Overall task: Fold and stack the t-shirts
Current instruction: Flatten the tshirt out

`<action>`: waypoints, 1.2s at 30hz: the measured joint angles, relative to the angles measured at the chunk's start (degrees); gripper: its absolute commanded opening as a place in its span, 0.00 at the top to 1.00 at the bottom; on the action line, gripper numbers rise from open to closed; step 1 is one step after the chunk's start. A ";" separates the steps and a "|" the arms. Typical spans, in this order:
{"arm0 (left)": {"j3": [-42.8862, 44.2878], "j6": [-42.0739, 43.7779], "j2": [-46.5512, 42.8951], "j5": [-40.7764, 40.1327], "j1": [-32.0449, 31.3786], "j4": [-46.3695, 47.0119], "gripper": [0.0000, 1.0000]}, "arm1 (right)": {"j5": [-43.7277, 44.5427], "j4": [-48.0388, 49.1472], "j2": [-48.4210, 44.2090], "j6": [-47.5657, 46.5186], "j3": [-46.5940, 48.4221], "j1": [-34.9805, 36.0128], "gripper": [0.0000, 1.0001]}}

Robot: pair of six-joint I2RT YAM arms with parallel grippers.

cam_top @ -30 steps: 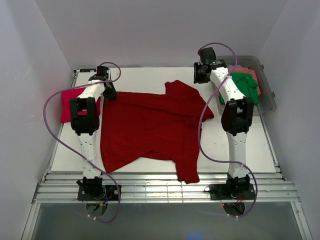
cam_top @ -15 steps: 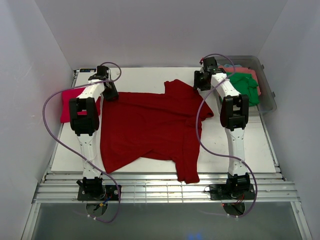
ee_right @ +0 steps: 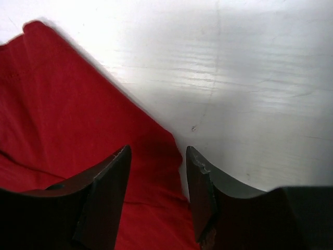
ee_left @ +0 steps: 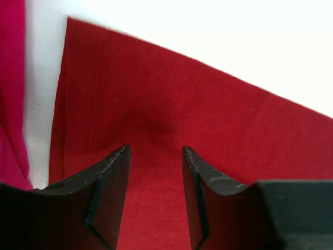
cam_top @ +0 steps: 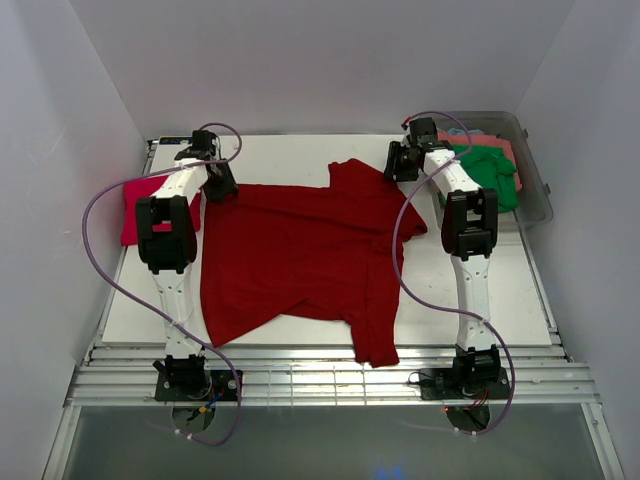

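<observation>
A dark red t-shirt [cam_top: 300,255] lies spread flat across the middle of the table. My left gripper [cam_top: 222,190] stands over its far left corner, jaws open, the red cloth [ee_left: 208,114] lying flat below the gap [ee_left: 156,151]. My right gripper [cam_top: 395,170] is at the shirt's far right sleeve, also open [ee_right: 157,151], with the edge of the cloth [ee_right: 62,114] running under the gap. A pinkish-red t-shirt [cam_top: 135,205] lies folded at the left edge and also shows in the left wrist view [ee_left: 10,78]. Green [cam_top: 490,172] and coral [cam_top: 480,140] t-shirts lie in the tub.
The clear grey plastic tub [cam_top: 535,190] stands at the back right, just beyond the right arm. The white table top [ee_right: 250,78] shows bare behind the shirt and to its right. The enclosure walls close in on both sides.
Both grippers have opened. The right gripper has come down and nearer to the sleeve; the left arm has barely moved.
</observation>
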 measured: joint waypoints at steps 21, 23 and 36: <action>-4.74 0.04 -2.10 -4.63 0.00 0.28 0.43 | -2.29 9.62 1.29 3.87 -3.76 3.80 0.91; -3.78 0.09 -2.08 -5.57 0.26 0.09 0.43 | -0.74 10.75 0.76 3.96 -4.72 3.87 0.92; 9.18 0.96 0.98 -9.81 3.98 1.60 0.44 | 4.83 12.35 -2.43 2.10 -9.73 3.87 0.92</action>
